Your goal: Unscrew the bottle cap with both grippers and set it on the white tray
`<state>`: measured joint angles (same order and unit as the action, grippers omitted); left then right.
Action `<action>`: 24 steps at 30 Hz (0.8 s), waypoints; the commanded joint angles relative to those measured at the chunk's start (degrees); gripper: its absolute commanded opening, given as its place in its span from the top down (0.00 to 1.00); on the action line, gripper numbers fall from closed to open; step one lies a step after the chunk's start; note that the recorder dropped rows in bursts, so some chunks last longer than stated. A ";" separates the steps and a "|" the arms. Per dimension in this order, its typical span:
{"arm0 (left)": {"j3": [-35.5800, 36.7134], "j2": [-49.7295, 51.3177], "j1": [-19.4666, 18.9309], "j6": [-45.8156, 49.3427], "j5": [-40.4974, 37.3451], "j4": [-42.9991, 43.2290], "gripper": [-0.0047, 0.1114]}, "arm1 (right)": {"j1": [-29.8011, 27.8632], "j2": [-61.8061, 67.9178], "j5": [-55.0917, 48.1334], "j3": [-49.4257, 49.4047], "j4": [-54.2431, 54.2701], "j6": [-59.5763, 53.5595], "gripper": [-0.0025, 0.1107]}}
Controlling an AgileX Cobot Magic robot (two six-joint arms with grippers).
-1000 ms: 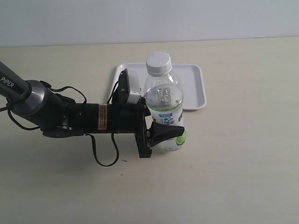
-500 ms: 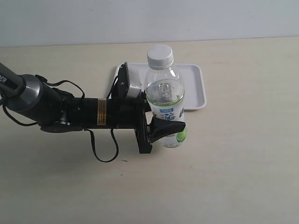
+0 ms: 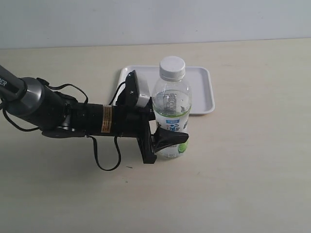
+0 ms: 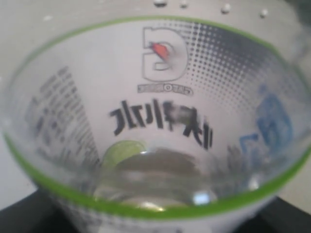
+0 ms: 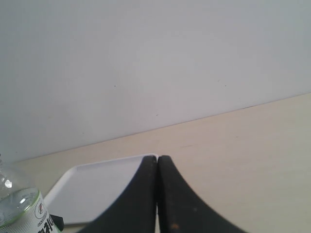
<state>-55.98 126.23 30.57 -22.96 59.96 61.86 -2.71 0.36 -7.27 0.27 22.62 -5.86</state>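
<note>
Worktop (image 3: 243,184): pale, wood-tone; carries everything.
L arm (image 3: 58,114): lies low across worktop from the left, cables looped beside it.
White tray (image 3: 201,97): flat on worktop, just behind bottle; visible part bare. Bottle overlaps its near edge in ext. view.
Bottle (image 3: 171,104): upright, clear, lime label round lower body. Cannot tell if base touches worktop. Fills L wrist view (image 4: 155,121), label blurred.
L tool (image 3: 170,125): pinching bottle at label band, low on body. Near finger crosses the front; far finger hidden behind.
R tool (image 5: 157,194): fingers pressed together, nothing between. Not in ext. view; faces over tray toward wall, bottle at edge of its view.
Bottle cap (image 3: 172,67): white, on the neck, well above L tool; nothing touching it.
Step (judged): bottle is held, R not engaged yet, so task is early.
How-to: spread R tool wider than cap, come down centred over it, close on ribbed sides, twist about bottle axis, lift straight once threads free.
Risk: thin wall prob. flexes, so bottle may spin in L tool. Low hold means top may tilt under side load.
</note>
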 commanded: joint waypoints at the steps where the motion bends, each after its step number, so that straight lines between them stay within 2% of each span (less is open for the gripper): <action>1: 0.01 0.40 0.20 0.40 1.80 -0.58 0.96 | -0.33 -0.36 0.06 -0.27 -0.14 -0.06 0.98; 20: 0.01 4.43 0.20 6.23 1.80 -1.09 0.96 | -0.33 -0.36 0.06 -0.27 -0.14 -0.06 0.98; 22: 0.01 4.43 0.20 6.23 1.80 -1.09 0.92 | -0.33 -0.36 0.06 -0.27 -0.14 -0.06 0.98; 24: 0.01 4.43 0.20 6.23 1.80 -1.09 0.81 | -0.33 -0.36 0.06 -0.27 -0.14 -0.06 0.98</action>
<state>-55.98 129.76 30.57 -17.86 65.55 59.67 -2.71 0.36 -7.27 0.27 22.62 -5.86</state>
